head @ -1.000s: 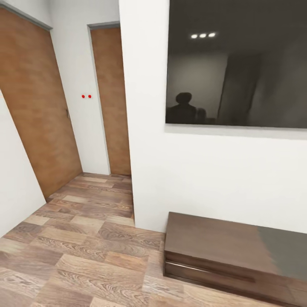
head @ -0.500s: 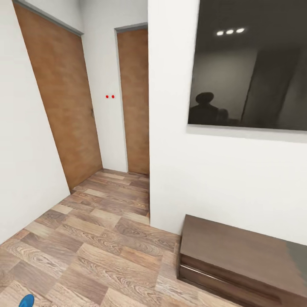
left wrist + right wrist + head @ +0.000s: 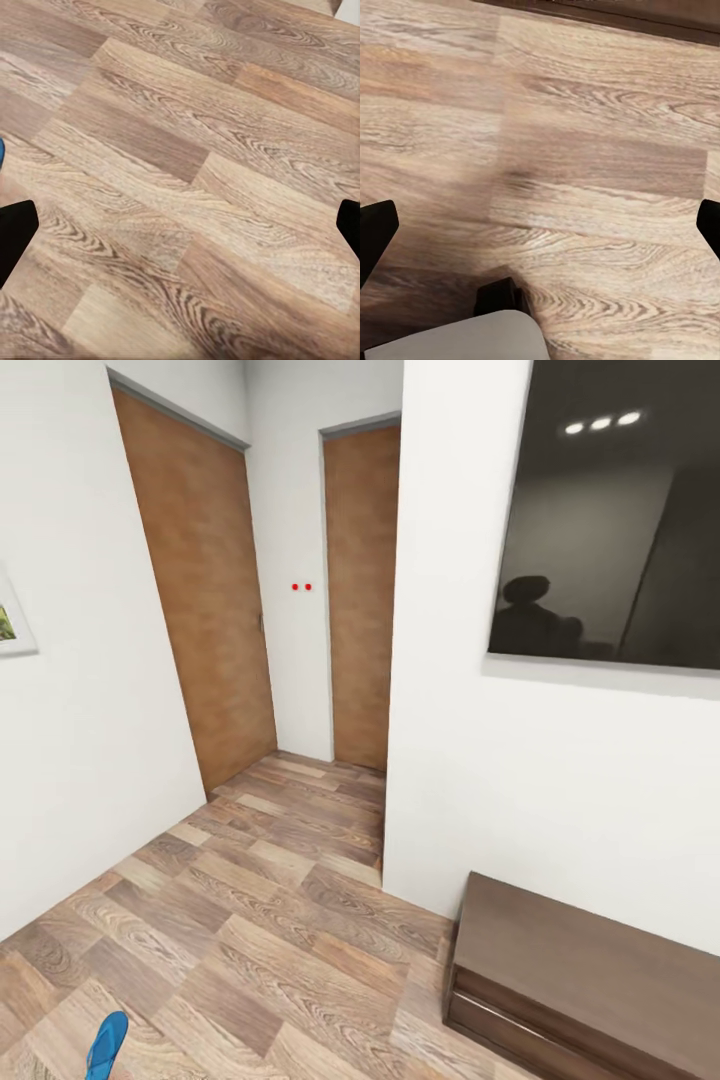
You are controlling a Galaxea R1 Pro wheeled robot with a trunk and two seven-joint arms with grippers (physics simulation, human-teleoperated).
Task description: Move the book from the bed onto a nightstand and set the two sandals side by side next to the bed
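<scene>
My left hand (image 3: 180,225) points down toward the floor, and in the left wrist view its two dark fingertips (image 3: 15,229) sit at opposite edges of the picture, spread far apart with nothing between them. My right hand (image 3: 540,225) is posed the same way: in the right wrist view its dark fingertips (image 3: 375,229) stand wide apart at the two edges, the gap between them bare. In that same view a piece of my own body shows below the hand, a pale grey rounded part with a dark piece on top of it (image 3: 472,330). Neither hand touches anything.
</scene>
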